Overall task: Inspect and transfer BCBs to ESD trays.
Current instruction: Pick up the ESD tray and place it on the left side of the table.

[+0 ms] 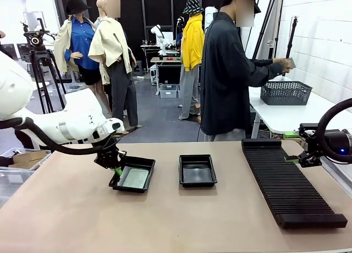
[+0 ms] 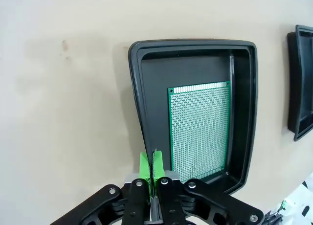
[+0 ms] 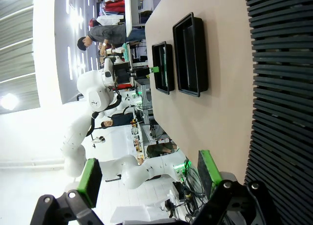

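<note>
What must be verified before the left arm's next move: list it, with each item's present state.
1. BCB lies inside the left tray: ok.
2. Left tool is shut: ok.
3. Left tool holds that tray's rim: ok; its tips are shut on the rim.
4. Middle tray is free for a board: ok, none lies in it.
5. Right tool is open, beside the rack: ok.
6. Person is facing the shared table: not ok, turned towards another table behind.
</note>
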`<state>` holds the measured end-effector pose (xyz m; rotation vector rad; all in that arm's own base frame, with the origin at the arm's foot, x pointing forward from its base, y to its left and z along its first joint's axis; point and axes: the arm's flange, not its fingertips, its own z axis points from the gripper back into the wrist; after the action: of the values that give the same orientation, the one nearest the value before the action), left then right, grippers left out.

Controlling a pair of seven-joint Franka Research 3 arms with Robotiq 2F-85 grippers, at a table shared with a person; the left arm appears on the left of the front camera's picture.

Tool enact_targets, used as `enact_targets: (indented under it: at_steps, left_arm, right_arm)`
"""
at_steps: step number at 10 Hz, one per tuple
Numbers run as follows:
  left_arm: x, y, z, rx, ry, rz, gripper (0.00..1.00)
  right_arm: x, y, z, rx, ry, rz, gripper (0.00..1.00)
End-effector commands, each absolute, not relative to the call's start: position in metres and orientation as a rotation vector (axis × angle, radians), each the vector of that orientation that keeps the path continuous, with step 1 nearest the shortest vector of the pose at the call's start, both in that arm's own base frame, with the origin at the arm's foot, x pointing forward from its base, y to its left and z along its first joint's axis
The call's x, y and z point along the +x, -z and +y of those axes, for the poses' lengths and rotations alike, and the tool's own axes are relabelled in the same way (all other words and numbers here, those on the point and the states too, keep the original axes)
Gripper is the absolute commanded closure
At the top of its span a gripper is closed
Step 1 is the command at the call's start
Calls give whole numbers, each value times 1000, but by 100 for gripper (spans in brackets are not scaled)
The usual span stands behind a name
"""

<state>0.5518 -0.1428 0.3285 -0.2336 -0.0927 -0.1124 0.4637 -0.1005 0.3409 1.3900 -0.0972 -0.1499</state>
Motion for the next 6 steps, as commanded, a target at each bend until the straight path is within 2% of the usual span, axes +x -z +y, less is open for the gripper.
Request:
enact_targets:
  at_steps: [1, 6]
  left_arm:
    - [540, -325, -120, -262, 107, -98, 100]
    - [527, -325, -48, -304, 50, -89, 100]
  right_arm:
    - [460, -341, -99, 1389, 155, -99, 0]
    - [460, -341, -99, 1389, 155, -99, 0]
